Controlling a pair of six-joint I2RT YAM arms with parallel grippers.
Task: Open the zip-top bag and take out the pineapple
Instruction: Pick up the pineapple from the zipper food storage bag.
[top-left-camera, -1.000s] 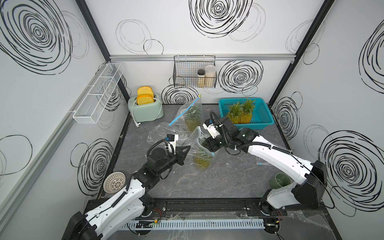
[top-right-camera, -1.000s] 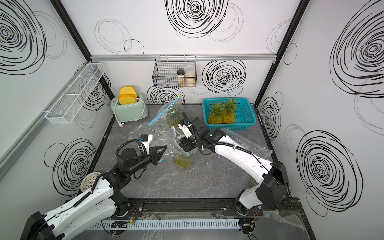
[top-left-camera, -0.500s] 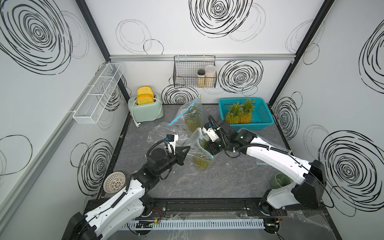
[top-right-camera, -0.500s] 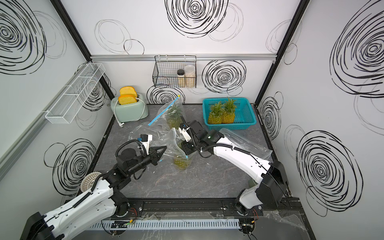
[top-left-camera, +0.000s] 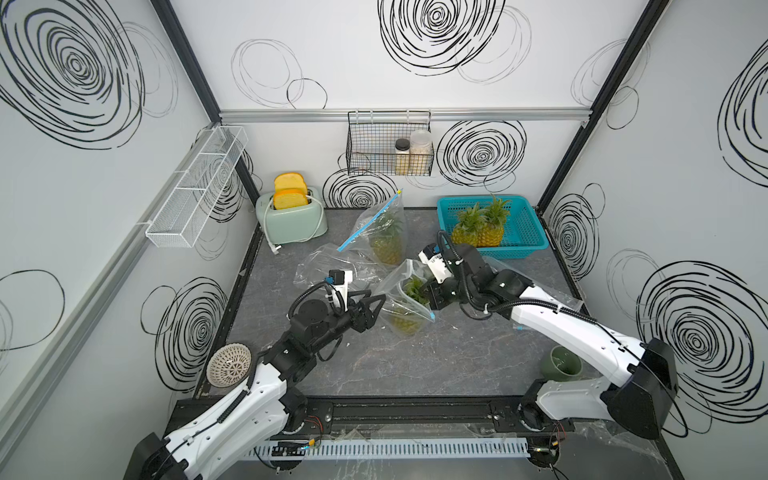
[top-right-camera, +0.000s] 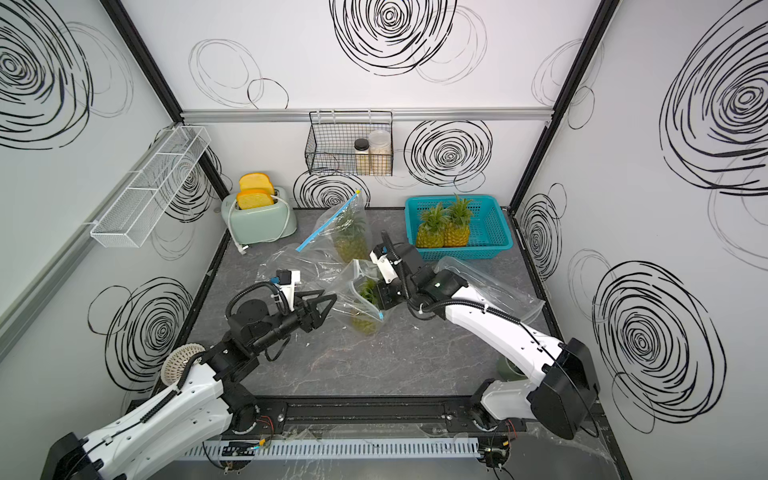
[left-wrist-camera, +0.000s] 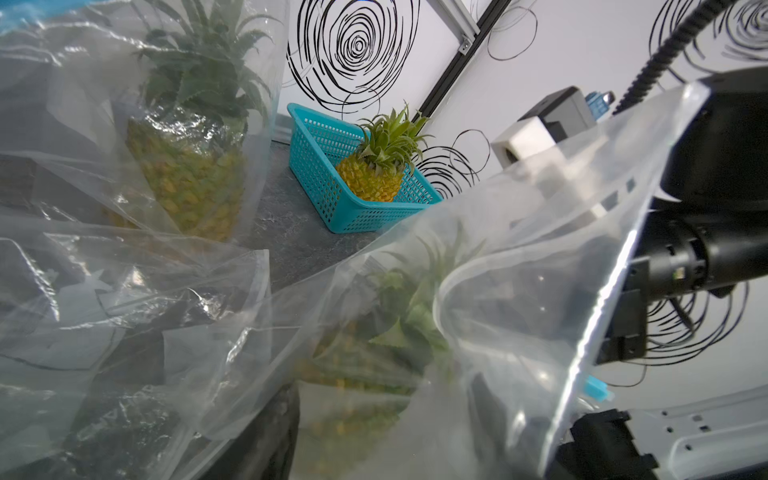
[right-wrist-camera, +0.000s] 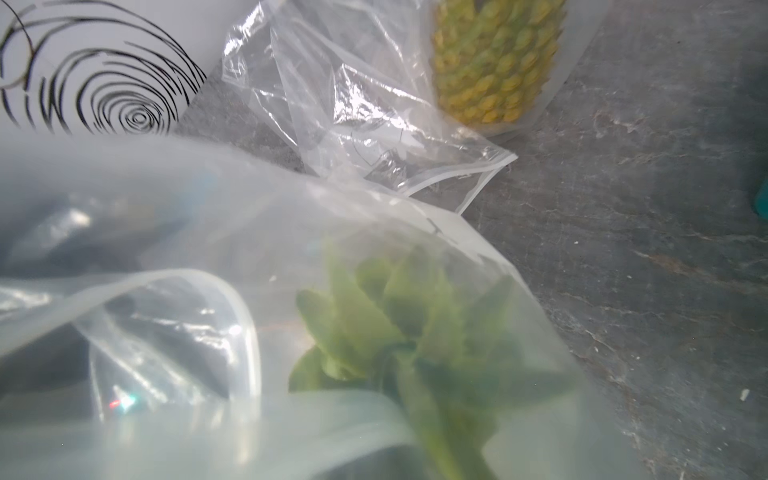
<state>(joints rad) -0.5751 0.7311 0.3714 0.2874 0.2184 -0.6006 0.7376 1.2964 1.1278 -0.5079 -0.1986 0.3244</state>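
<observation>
— Grey table (top-left-camera: 415, 374), centre: pineapple (top-left-camera: 409, 322) inside bag (top-left-camera: 397, 278). Grippers?
— My left gripper (top-left-camera: 376, 301) is spread wide at its side, right gripper (top-left-camera: 432, 293) closed by the crown; I'll pull slowly, straight through the mouth

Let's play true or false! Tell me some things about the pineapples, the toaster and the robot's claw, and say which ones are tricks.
1. Two pineapples sit in the teal basket. True.
2. The toaster is empty. False: two toast slices stick out of it.
3. The left gripper is open. True.
4. The pineapple nearest the left gripper is out of its bag. False: it sits inside a clear bag.
</observation>
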